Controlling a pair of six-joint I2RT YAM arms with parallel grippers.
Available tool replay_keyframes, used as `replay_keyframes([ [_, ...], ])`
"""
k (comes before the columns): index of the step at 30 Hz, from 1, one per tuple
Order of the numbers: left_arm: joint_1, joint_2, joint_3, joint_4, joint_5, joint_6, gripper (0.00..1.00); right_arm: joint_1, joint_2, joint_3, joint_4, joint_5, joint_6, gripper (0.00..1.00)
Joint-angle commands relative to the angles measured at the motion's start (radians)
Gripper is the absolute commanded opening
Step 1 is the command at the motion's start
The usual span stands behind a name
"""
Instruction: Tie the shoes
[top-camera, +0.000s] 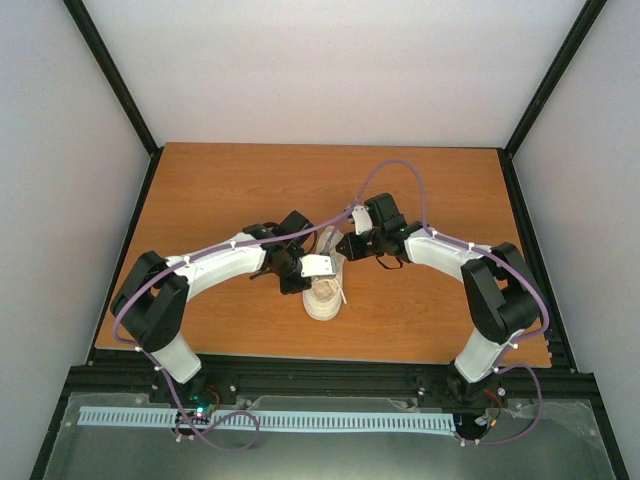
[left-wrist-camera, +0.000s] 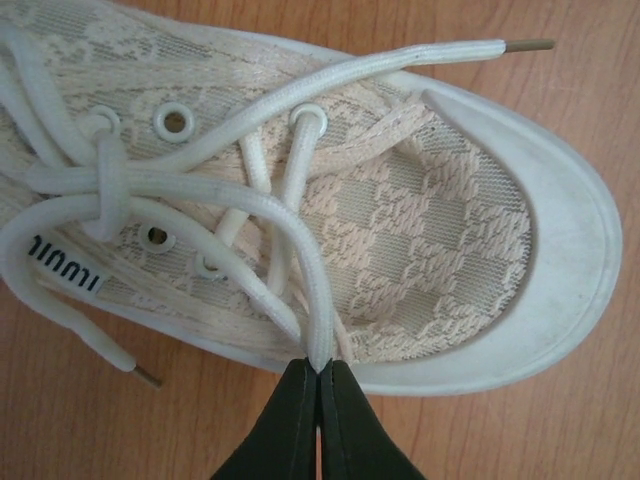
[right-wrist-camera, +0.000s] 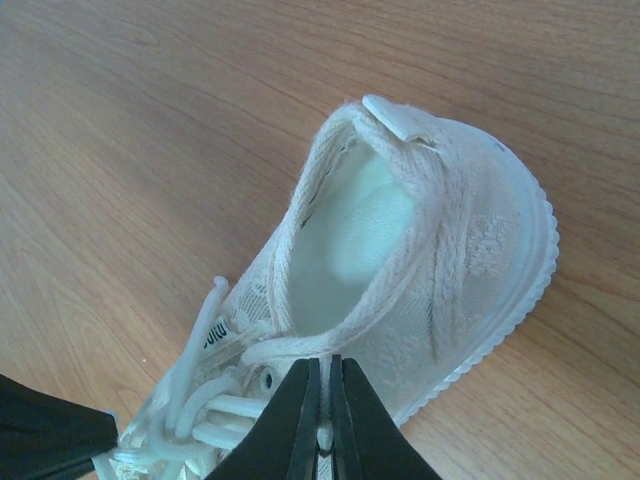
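Pinching the laces (left-wrist-camera: 310, 290), the left end effector (left-wrist-camera: 320, 366) and right end effector (right-wrist-camera: 326, 364) each clamp shut on one strand of the shoe (left-wrist-camera: 430, 230); next, likely, pulling both outward to cinch.

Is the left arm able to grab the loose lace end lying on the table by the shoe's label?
Probably not yet: the left gripper is shut on a lace loop and must let go first. The lace end itself lies uncovered on the table, close by.
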Motion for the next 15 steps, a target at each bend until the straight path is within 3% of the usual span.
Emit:
replay_keyframes([
  [1, -0.003, -0.042, 0.034, -0.007, -0.034, 0.0, 0.01, 0.007, -0.028, -0.018, -0.012, 0.014, -0.013, 0.03],
  [7, 0.044, -0.049, 0.06, 0.007, -0.059, -0.015, 0.01, 0.006, -0.045, -0.038, -0.022, 0.014, -0.021, 0.03],
  [15, 0.192, 0.027, 0.118, 0.027, -0.025, -0.035, 0.01, 0.006, -0.092, -0.098, -0.009, 0.023, -0.02, 0.03],
])
